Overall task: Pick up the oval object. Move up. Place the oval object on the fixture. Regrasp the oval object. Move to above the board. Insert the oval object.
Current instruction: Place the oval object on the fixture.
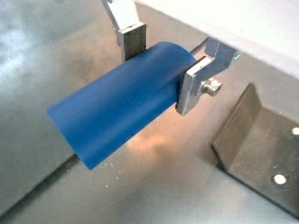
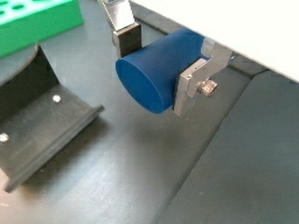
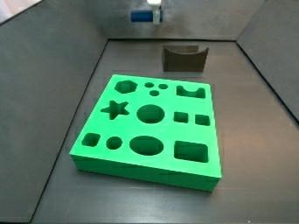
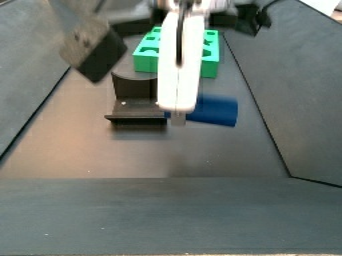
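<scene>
The gripper holds the oval object btw its jaws, above floor, near the fixture.

blue oval object held aloft in fingers.

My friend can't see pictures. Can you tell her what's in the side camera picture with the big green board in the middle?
A large bright green rectangular board with star, circle, square, oval and hexagon cut-outs lies on a dark floor. Behind it stands the small dark fixture with its notched top. At the far back, the gripper holds the small blue oval object above the floor.
</scene>
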